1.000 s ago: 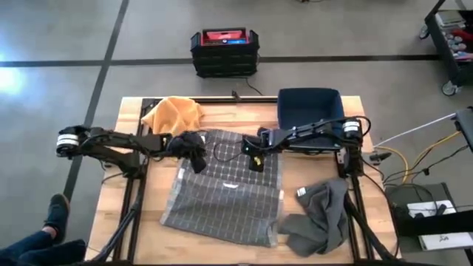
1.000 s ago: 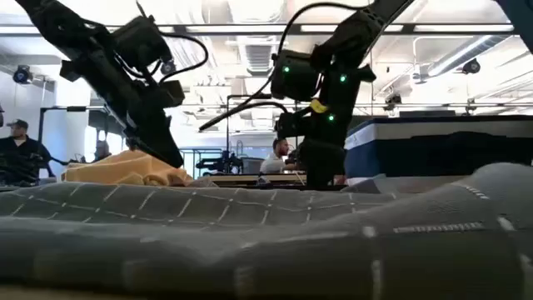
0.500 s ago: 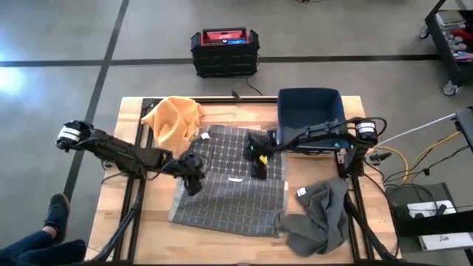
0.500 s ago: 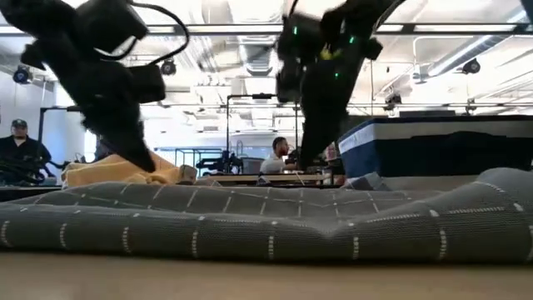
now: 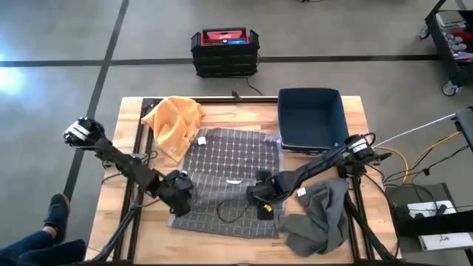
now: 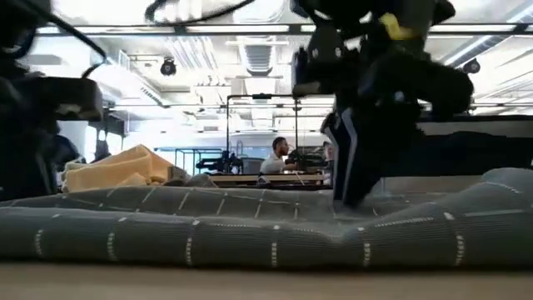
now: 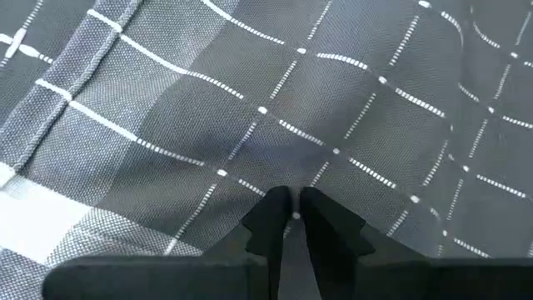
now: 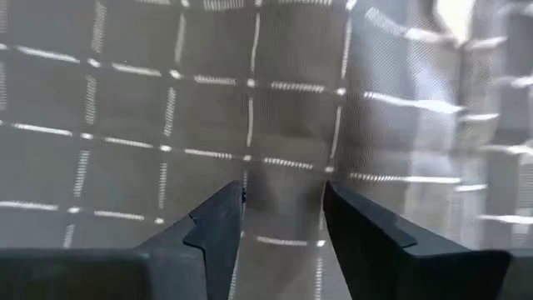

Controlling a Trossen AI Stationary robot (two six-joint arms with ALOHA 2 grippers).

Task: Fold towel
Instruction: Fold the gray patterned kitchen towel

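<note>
We see the grey checked towel point(image 5: 229, 181) lying on the wooden bench point(image 5: 133, 111), roughly in its middle, doubled over on itself so that its near edge forms a thick roll across the low view point(image 6: 250, 237). The left tool point(image 5: 179, 198) sits at the towel's near left corner; its wrist view shows the two dark fingers point(image 7: 268, 223) pinched almost together with the checked cloth point(image 7: 350, 125) lying flat beneath their tips, so we read it as closed but not holding the towel. The right tool point(image 5: 262, 198) rests at the near edge toward the right side; in its wrist view the fingers point(image 8: 218, 225) stand parted, a ridge of cloth point(image 8: 283, 183) rising between them without being squeezed, so this tool is released.

An orange cloth point(image 5: 174, 118) lies bunched at the far left of the bench, touching the towel's far corner. A dark blue bin point(image 5: 310, 118) stands at the far right, and a crumpled dark grey cloth point(image 5: 321, 218) lies at the near right corner. On the floor beyond the bench sits a red and black case point(image 5: 224, 50). In the low view, a seated person point(image 6: 275, 158) shows far behind in the room.
</note>
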